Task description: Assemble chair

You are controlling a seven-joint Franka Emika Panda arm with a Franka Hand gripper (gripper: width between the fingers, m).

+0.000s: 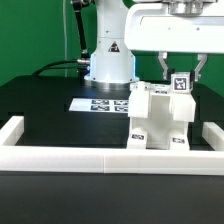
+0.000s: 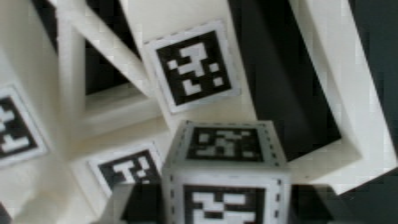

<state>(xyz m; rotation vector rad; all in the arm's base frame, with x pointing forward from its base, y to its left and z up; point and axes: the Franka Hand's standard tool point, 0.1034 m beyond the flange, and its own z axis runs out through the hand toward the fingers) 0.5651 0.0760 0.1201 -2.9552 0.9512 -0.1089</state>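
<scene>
The part-built white chair stands near the front rail, on the exterior view's right, its blocky pieces bearing black-and-white tags. A short white post with a tagged end sticks up at its upper right. My gripper hangs straight above the chair, one finger on each side of that post. In the wrist view the post fills the space between the dark fingers, and my gripper is shut on it. Behind the post lie the chair's bars and a tagged slab.
The marker board lies flat on the black table, left of the chair and in front of the robot base. A low white border rail runs along the front and up both sides.
</scene>
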